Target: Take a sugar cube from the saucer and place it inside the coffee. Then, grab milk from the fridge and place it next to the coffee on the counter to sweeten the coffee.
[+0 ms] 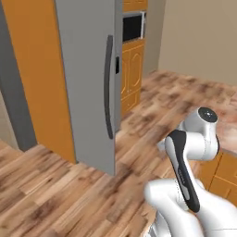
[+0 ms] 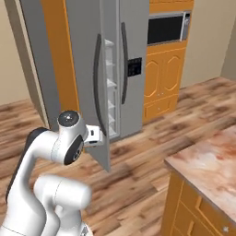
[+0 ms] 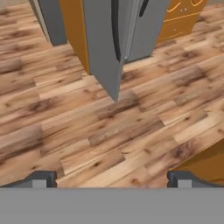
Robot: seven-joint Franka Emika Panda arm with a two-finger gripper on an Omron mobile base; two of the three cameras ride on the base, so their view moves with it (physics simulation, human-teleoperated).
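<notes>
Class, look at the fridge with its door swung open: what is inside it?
The right base view shows white shelves inside the fridge, past the edge of its open door; nothing is visible on them. The main compartment is partly hidden behind that door, and no milk can be seen.

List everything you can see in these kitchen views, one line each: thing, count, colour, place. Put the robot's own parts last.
fridge: one, grey, far side of the floor; its left door stands swung open, white shelves showing inside.
handles: two, dark, vertical, one per door.
cabinets: orange wood, right of the fridge.
microwave: one, dark, above those cabinets.
counter: one, reddish-brown marbled, near right.
floor: brown wood planks.
arm: one, white with dark joints.
gripper: one, dark tips, open, holding nothing, above the floor.
</notes>
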